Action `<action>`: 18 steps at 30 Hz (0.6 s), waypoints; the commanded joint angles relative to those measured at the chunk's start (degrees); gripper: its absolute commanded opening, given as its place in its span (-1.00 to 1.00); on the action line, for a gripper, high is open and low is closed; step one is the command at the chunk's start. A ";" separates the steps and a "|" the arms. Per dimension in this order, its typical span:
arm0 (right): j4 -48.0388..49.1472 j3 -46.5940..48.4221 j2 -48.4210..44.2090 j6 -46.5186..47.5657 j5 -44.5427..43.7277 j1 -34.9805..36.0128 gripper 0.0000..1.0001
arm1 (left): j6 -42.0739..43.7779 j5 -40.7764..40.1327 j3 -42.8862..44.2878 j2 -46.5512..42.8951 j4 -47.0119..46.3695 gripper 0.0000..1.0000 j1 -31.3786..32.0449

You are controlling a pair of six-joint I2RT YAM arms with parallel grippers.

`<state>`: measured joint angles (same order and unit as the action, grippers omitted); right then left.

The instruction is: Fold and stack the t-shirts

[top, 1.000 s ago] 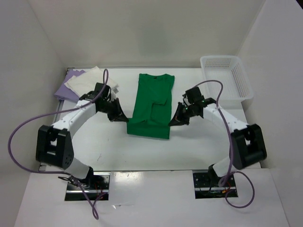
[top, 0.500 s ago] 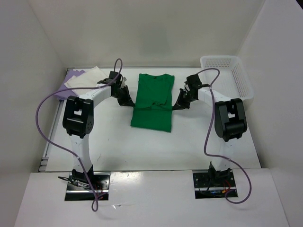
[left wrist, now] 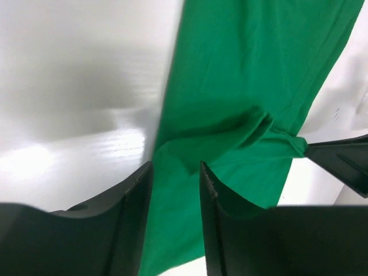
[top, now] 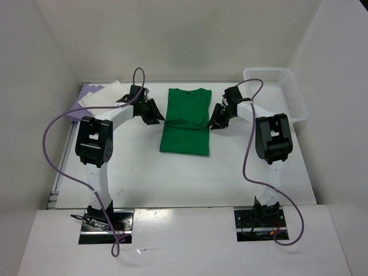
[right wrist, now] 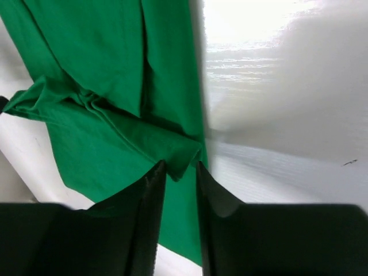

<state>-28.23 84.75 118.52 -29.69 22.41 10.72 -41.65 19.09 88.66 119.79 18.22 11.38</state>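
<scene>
Three t-shirts (green t-shirt (top: 185, 129), cream t-shirt (top: 105, 95), lavender t-shirt (top: 76, 109)), one basket (top: 276, 71), two grippers (top: 157, 119) (top: 214, 123)

Bright, sharp; glare on table (right wrist: 259, 34)

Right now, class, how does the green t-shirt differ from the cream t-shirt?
The green t-shirt lies mid-table; the cream t-shirt rests on a lavender t-shirt at the far-left corner. The green one has the partly open left gripper and right gripper at its edges; the cream one is untouched. Both are cloth shirts.

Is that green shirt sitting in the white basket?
No, the green shirt lies on the table, apart from the white basket at the far right corner.
</scene>
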 commanded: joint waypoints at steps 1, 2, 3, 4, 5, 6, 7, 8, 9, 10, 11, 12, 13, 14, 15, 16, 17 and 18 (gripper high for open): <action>-0.07 2.53 -4.95 1.74 -0.18 -0.79 -0.27 | -1.42 -1.42 -2.96 -8.06 -5.30 -0.11 -0.74; -0.07 2.53 -6.18 1.74 0.52 -0.79 -0.16 | -0.63 -1.95 -3.49 -9.38 -5.30 -0.11 -0.74; -0.68 2.53 -8.28 2.44 0.53 0.60 -0.12 | 0.16 -1.95 -4.45 -11.40 -5.30 -0.20 -0.74; -1.47 2.53 -9.09 2.45 -0.17 1.31 -0.12 | 0.16 -0.82 -5.07 -12.20 -4.69 -0.23 -0.74; -1.48 1.92 -9.62 2.45 -0.18 3.06 -0.16 | 0.16 -0.03 -6.21 -13.77 -4.68 -0.25 -0.74; -1.48 1.21 -10.14 2.45 -0.18 4.12 -0.31 | 0.16 0.85 -9.61 -14.49 -5.29 -0.29 0.48; -1.48 1.21 -10.15 1.92 -0.18 5.26 -0.69 | -0.79 2.43 -11.65 -15.19 -6.52 -0.29 1.36; -1.48 0.60 -10.15 1.92 -0.79 6.32 -0.86 | -1.50 3.31 -13.76 -15.98 -7.40 -0.29 2.24; 0.17 -0.19 -9.54 1.05 -0.79 8.42 -0.98 | -3.42 4.19 -18.04 -15.99 -8.54 -0.29 3.81; 0.71 -0.20 -8.58 0.17 -0.79 9.31 -1.00 | -4.40 4.81 -20.09 -15.99 -10.99 -0.32 4.44; 0.72 0.32 -7.79 0.16 0.08 10.10 -1.00 | -5.19 4.81 -21.76 -15.99 -12.05 -0.34 5.05; 0.72 1.11 -5.78 0.16 0.09 11.33 -1.00 | -5.20 4.81 -22.82 -15.99 -12.67 -0.34 5.58; 0.20 2.16 -4.62 0.16 0.09 11.95 -1.00 | -5.20 4.81 -23.35 -15.29 -12.68 -0.34 6.37; -0.33 3.39 -3.57 0.16 0.09 11.95 -0.94 | -4.50 4.81 -23.36 -13.72 -12.16 -0.34 6.38; -1.12 5.58 -1.47 0.16 0.09 12.74 -0.91 | -3.28 4.12 -23.36 -12.83 -12.15 -0.34 6.38; -1.74 6.82 -0.41 0.86 0.09 12.75 -0.89 | -3.26 4.11 -23.36 -11.17 -11.63 -0.34 6.38; -2.26 9.09 0.74 0.86 0.09 12.75 -0.86 | -2.31 3.50 -23.36 -10.46 -11.02 -0.34 6.38; -2.27 10.16 1.79 1.56 0.09 13.27 -0.86 | -2.30 3.50 -23.36 -10.45 -11.01 -0.34 6.38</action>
<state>-29.65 89.34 118.08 -29.21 22.92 24.43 -45.17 22.59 65.23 108.42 8.95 18.68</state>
